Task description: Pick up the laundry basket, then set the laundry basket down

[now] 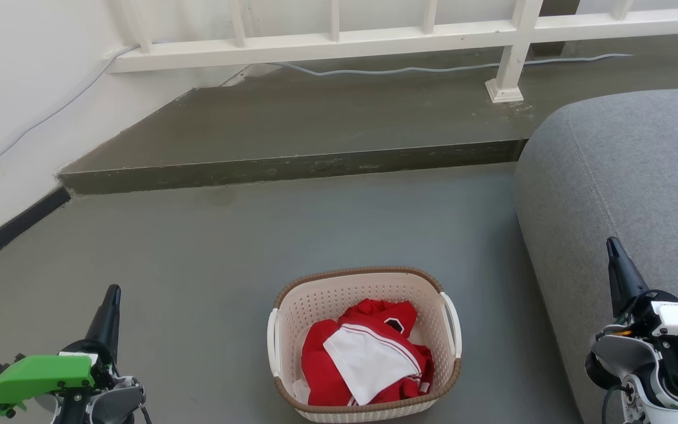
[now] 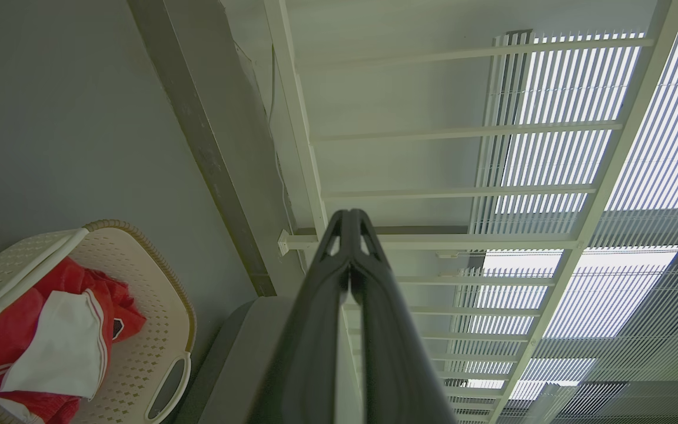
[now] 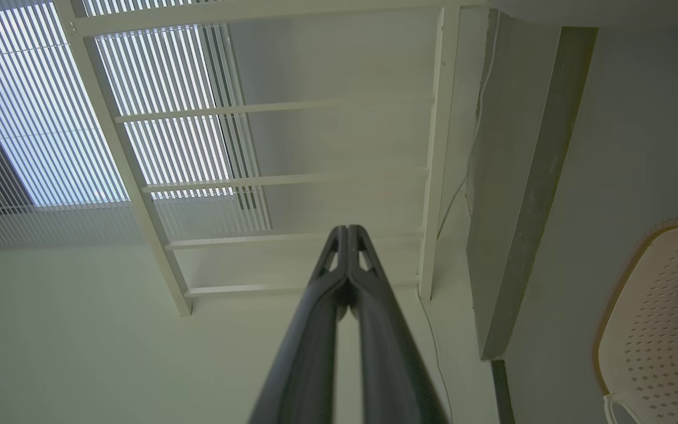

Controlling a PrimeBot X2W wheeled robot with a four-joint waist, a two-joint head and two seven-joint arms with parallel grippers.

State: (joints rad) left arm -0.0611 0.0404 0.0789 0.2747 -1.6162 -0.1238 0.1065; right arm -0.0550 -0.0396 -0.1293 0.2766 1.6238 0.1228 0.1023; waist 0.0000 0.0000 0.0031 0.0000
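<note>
Broadly, one grey floor (image 1: 227, 235) lies under everything, with one raised step (image 1: 315, 118) along its far side and one white railing (image 1: 339, 44) above that. One grey sofa (image 1: 627, 176) fills the right. One laundry basket (image 1: 351, 272) stands on the floor between the two arms, near the sofa but not touching it. It holds a heap of red and white clothing (image 1: 368, 353) and has two white handles (image 1: 272, 341), one on each side. The left pincer (image 1: 113, 291) and right pincer (image 1: 611, 242) flank it, well apart from it. Each has its fingers pressed together on nothing.
</note>
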